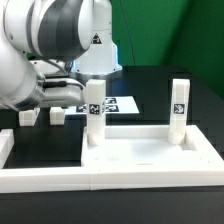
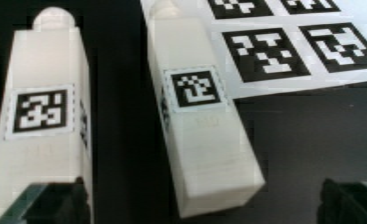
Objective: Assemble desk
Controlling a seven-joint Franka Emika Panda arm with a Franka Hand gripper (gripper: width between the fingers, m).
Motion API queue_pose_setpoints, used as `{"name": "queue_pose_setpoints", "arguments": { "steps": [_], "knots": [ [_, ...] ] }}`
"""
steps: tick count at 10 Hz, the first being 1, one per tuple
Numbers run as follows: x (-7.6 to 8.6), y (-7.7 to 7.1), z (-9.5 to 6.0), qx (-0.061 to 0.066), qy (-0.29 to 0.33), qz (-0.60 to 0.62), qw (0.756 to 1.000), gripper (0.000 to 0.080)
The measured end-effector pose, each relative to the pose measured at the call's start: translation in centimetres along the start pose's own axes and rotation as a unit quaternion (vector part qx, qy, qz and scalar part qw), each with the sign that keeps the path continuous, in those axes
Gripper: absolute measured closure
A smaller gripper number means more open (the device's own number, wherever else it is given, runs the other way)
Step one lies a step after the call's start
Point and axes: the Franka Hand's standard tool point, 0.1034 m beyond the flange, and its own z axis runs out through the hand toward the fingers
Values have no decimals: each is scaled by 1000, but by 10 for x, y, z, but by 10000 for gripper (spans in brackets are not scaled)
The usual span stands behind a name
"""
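Pincer (image 2: 198, 200) spread wide at a desk leg (image 2: 194, 100), gripping nothing.
In the wrist view we see its dark fingers (image 2: 47, 205) standing well apart, with that tagged leg between them and touched by neither. A second leg (image 2: 47, 110) sits just beside it, and the marker board (image 2: 286, 40) lies next to both. In the exterior view the arm hangs to the left of the left upright leg (image 1: 95, 112). The right upright leg (image 1: 179, 108) stands well apart from it, near the white rails (image 1: 110, 180) on the black counter (image 1: 150, 90). Two white legs lie end-on at the exterior view's left.
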Motion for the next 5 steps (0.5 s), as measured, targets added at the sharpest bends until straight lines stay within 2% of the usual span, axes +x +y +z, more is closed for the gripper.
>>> {"name": "queue_pose_setpoints", "arguments": {
  "steps": [4, 5],
  "knots": [
    [-3, 0, 2, 4, -3, 1, 1000, 150],
    [-11, -3, 2, 8, 0, 0, 1000, 150]
  ]
}}
